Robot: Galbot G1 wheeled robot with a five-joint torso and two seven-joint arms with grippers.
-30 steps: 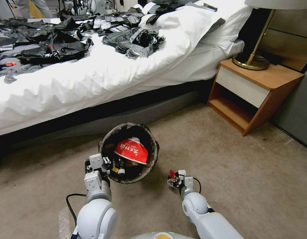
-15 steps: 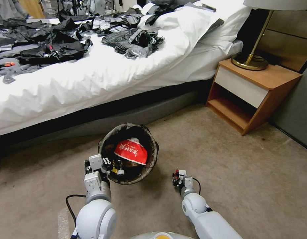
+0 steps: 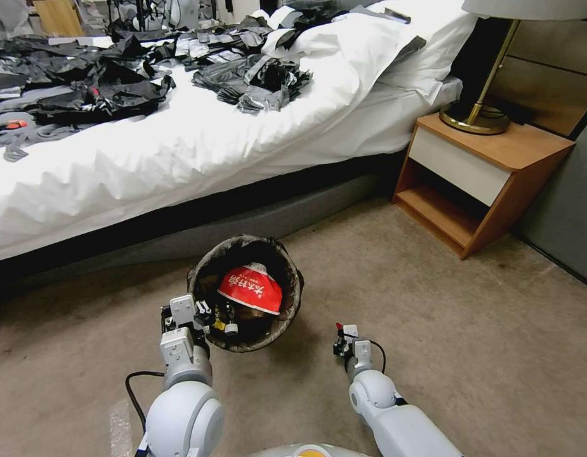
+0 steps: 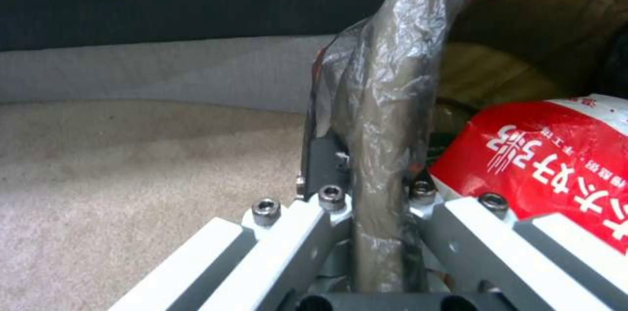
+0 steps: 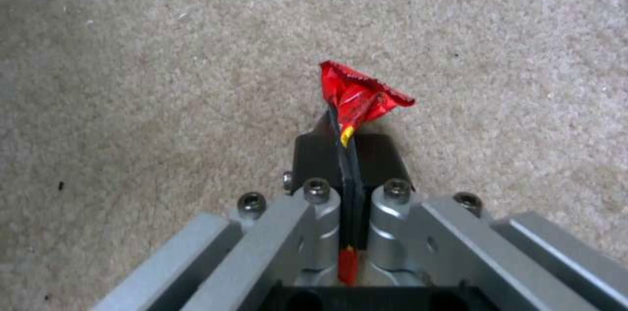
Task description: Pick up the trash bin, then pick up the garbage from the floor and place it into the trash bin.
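Head view: left claw grips trash bin rim; right claw pinches red wrapper.

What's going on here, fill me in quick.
The robot is clearing litter in a bedroom. Its left gripper is clamped on the rim of the trash bin, which has a dark bag liner and a red-and-white snack packet inside. The right gripper is shut on a small red wrapper, held over the carpet to the right of the bin and not yet dropped in. The bed is just beyond the bin.
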